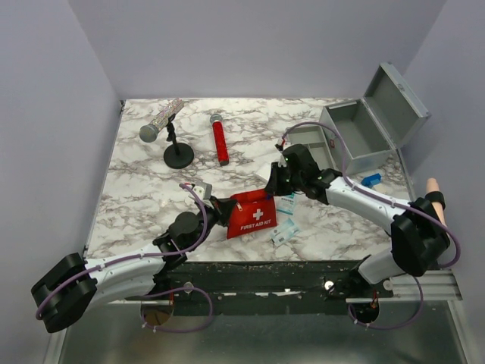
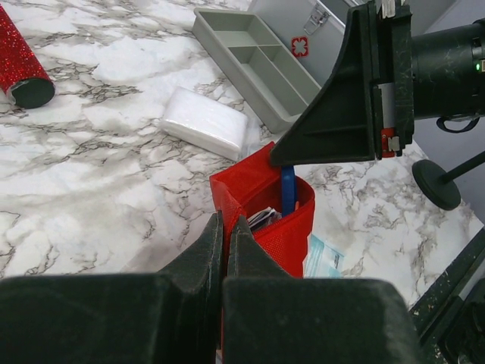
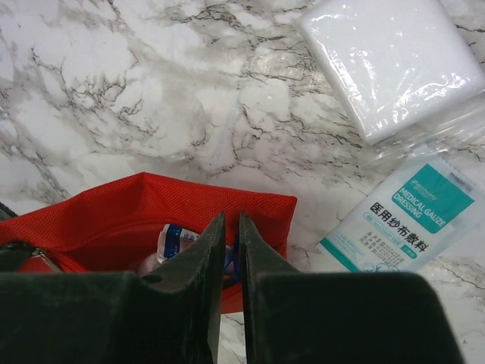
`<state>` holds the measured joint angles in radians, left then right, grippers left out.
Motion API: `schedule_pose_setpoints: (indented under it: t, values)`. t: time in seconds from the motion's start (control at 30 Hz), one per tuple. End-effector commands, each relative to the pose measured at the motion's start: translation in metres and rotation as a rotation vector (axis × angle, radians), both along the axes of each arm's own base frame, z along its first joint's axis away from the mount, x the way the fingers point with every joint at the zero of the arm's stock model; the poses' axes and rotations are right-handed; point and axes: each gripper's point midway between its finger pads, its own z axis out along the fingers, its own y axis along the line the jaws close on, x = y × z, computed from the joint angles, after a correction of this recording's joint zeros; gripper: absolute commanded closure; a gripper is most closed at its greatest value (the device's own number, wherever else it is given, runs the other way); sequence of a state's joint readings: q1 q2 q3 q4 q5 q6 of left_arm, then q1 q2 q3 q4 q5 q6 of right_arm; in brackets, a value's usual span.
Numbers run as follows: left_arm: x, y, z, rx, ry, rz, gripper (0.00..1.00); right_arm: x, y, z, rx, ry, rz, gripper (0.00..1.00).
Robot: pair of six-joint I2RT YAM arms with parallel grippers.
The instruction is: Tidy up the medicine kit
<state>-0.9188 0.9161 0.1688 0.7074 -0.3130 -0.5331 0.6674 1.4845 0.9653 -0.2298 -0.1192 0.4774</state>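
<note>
The medicine kit (image 1: 371,129) is a grey metal box standing open at the back right, lid (image 1: 399,92) tipped back. Its grey divided tray (image 1: 309,139) (image 2: 258,61) lies on the table beside it. A red first-aid pouch (image 1: 254,214) (image 2: 265,220) (image 3: 136,212) stands open at front centre. My left gripper (image 1: 220,206) (image 2: 227,220) is shut on the pouch's left edge. Reaching into the pouch's mouth from above, my right gripper (image 1: 269,189) (image 3: 231,216) has its jaws nearly together on a thin blue strip (image 2: 288,189). Paper packets show inside.
A white wrapped pad (image 2: 204,121) (image 3: 394,64) lies behind the pouch. Teal gauze packets (image 1: 285,231) (image 3: 409,212) lie to its right. A small blue item (image 1: 371,180) sits by the box. A red microphone (image 1: 220,140) and a silver microphone on a stand (image 1: 179,155) are at back left.
</note>
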Motion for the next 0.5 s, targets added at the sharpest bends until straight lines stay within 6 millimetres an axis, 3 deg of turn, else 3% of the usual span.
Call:
schedule_pose_setpoints:
  t: [0.0,0.3,0.47]
  values:
    - [0.006,0.002,0.010,0.000,-0.032,0.038,1.00,-0.004,0.003,0.018,0.035,-0.027,0.038,0.82]
    - [0.014,-0.006,0.020,0.014,-0.069,0.039,1.00,-0.020,0.025,0.048,0.162,-0.050,0.177,0.92]
    - [0.017,-0.010,0.025,0.033,-0.098,0.038,1.00,-0.018,0.018,0.061,0.151,-0.099,0.157,0.91]
